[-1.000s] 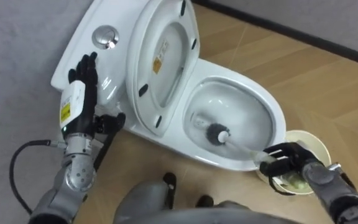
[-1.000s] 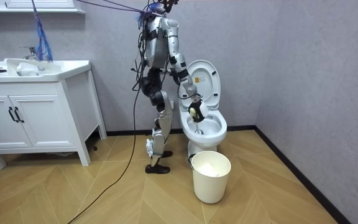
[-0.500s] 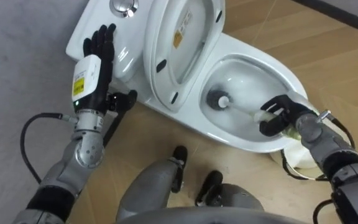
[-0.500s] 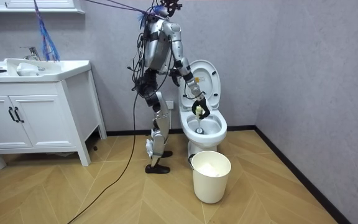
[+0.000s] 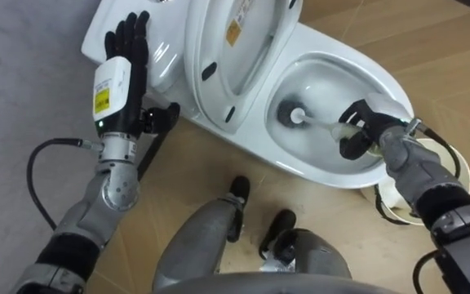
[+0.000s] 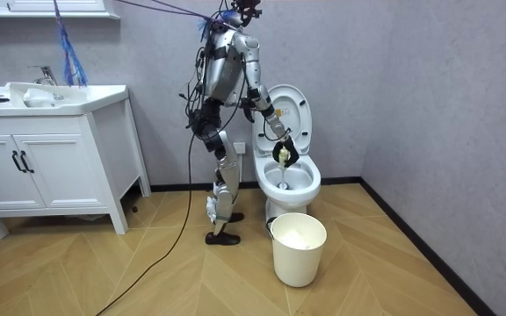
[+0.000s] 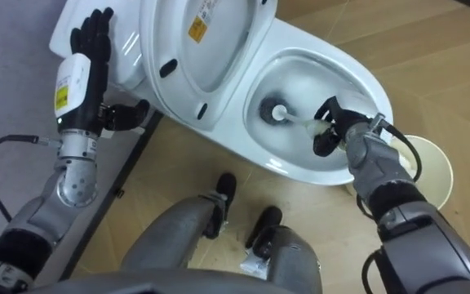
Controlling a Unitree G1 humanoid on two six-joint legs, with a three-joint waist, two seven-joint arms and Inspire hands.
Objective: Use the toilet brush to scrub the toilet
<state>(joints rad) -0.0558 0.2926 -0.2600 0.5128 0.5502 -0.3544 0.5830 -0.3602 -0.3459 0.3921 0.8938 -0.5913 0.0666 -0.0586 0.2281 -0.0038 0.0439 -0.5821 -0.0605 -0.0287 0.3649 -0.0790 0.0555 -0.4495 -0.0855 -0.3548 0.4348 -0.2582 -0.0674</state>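
While the robot stands at the toilet (image 5: 321, 171), its right hand (image 5: 364, 131) is curled round the handle of the toilet brush (image 5: 289, 115), whose dark head sits inside the bowl, near the raised seat (image 5: 235, 69). Its left hand (image 5: 127, 49) lies over the tank (image 5: 166, 61), fingers straight. A white bin (image 6: 299, 250) stands just beside the bowl.

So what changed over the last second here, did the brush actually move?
The right robot hand, holding the brush by its handle, moved from beyond the front rim of the bowl to over it, pushing the brush head toward the bowl's back. The left robot hand stayed flat on the tank, the lid up, the bin beside the toilet.
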